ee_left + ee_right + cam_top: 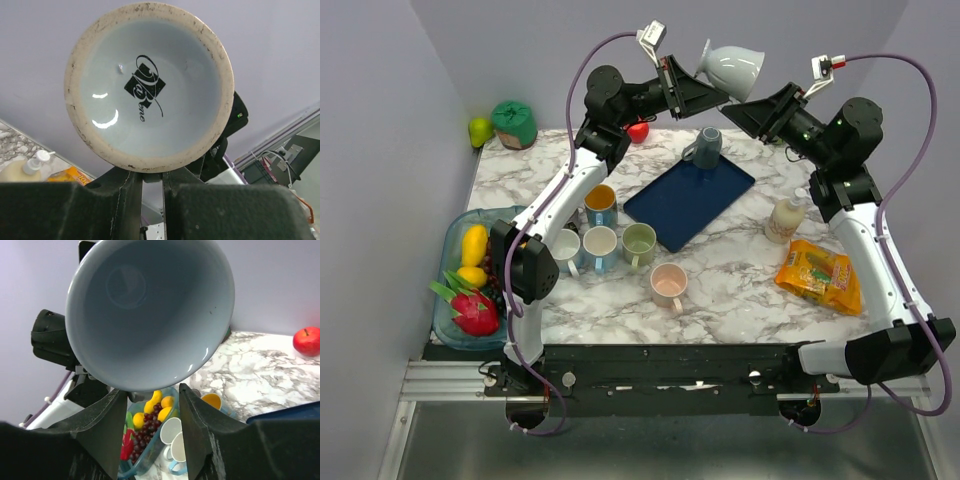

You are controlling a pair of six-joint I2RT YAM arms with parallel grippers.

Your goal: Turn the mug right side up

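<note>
Left fingers [100, 210] clamp the mug [150, 85], underside printed "Rene"; right fingers [100, 440] spread apart.

White links and black joint housings are seen on the left arm [555, 200] and right arm [865, 250], a purple cable [900, 60] is looped along each, and matte black jaws are carried by the left gripper [152, 180] and right gripper [152, 405].

A pump bottle and an orange packet lie right of the blue tray [685, 205]; mugs [600, 248] crowd its left.
</note>
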